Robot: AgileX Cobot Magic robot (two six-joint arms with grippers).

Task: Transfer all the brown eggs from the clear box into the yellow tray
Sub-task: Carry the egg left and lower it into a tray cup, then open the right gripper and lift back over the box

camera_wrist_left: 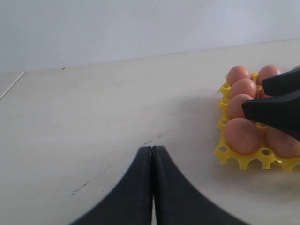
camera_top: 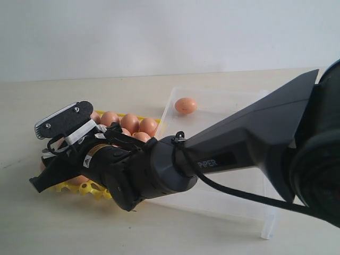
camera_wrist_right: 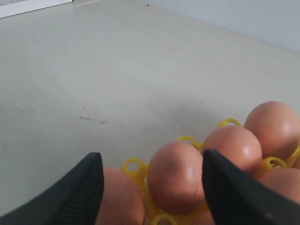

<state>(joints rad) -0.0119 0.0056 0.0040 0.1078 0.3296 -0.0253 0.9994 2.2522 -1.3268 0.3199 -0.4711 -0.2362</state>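
Observation:
The yellow tray (camera_top: 90, 189) lies left of the clear box (camera_top: 265, 223) and holds several brown eggs (camera_top: 130, 123). One brown egg (camera_top: 185, 105) lies alone at the far end of the clear box. My right arm reaches across the box, and its gripper (camera_top: 50, 175) hangs low over the tray's near left corner. That right gripper (camera_wrist_right: 152, 157) is open, its fingers on either side of an egg (camera_wrist_right: 176, 178) seated in a cup of the tray (camera_wrist_right: 136, 166). My left gripper (camera_wrist_left: 152, 149) is shut on nothing above bare table, left of the tray (camera_wrist_left: 241, 159).
The right arm's dark bulk (camera_top: 249, 133) covers much of the clear box and the tray's near side. Pale tabletop (camera_top: 64, 101) stretches left of and behind the tray, up to a plain wall. From the left wrist view, the right gripper's fingers (camera_wrist_left: 276, 108) cross above the eggs.

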